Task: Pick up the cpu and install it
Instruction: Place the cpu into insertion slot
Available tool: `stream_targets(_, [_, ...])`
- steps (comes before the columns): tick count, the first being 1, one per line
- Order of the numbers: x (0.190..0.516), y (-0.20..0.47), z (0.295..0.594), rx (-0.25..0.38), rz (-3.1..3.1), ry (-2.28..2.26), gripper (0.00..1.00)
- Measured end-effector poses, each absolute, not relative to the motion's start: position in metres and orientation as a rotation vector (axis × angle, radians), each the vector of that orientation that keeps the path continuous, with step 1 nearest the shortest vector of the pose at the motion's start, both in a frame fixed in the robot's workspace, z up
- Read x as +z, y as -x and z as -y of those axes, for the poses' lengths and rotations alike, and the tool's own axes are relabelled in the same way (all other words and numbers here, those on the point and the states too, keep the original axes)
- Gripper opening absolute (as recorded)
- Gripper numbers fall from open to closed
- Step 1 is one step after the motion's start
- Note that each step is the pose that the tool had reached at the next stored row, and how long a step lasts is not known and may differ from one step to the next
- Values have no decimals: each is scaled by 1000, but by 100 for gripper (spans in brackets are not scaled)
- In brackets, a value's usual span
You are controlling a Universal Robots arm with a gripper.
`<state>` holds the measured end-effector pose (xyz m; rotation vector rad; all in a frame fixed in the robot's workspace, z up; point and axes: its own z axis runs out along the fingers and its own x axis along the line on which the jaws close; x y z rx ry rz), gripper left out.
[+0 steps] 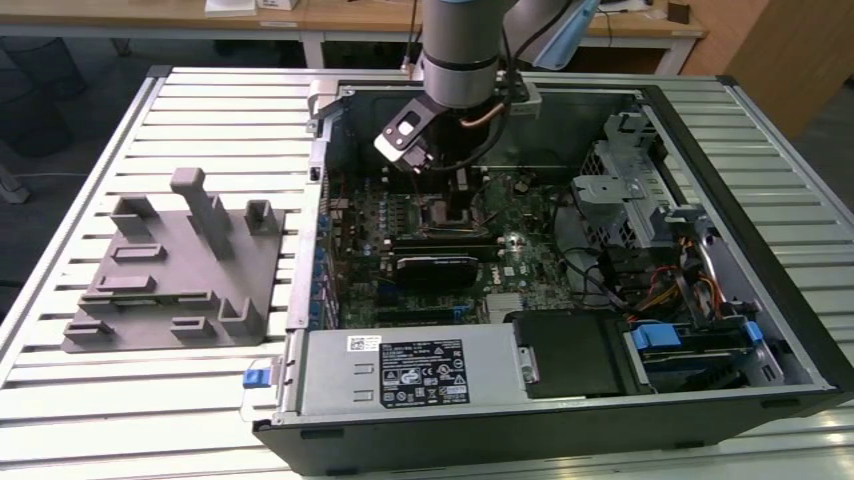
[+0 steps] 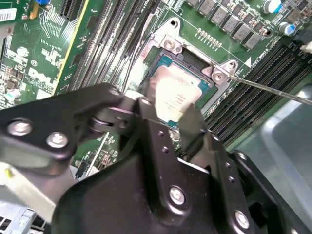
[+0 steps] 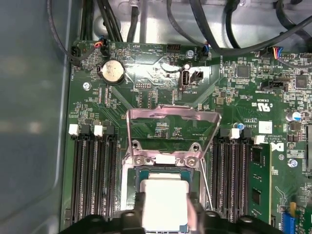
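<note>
A slatted table (image 1: 200,400) carries an open computer case (image 1: 787,330), with a grey fixture (image 1: 160,280) beside it at the exterior view's left; inside lies the green motherboard (image 3: 161,73); its socket's metal load plate (image 3: 170,113) stands flipped open; the gripper (image 3: 166,217) pinches the cpu (image 3: 165,195) by opposite edges, right at the open socket; whether it is seated, I cannot tell.

A grey plastic block fixture (image 1: 167,290) lies at the exterior view's left on the slatted silver metal worktop (image 1: 200,100). An open black computer case (image 1: 534,440) stands at centre and right, with a silver power supply (image 1: 400,372) along its lower edge. In the first wrist view, a round silver coin battery (image 3: 112,72) sits at upper left.
</note>
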<state>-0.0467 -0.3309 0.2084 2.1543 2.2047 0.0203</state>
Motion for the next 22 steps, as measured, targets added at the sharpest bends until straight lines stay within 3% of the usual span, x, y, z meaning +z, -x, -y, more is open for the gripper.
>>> stream_targets(1, [209,47,331,20,-2205,-2154,46])
stream_targets(3, [210,47,331,20,-2205,-2154,35])
stream_targets(4, [211,47,331,20,-2205,-2154,35])
stream_targets(9, [214,47,331,20,-2205,-2154,11])
stream_targets(22, [220,47,331,19,-2204,-2153,11])
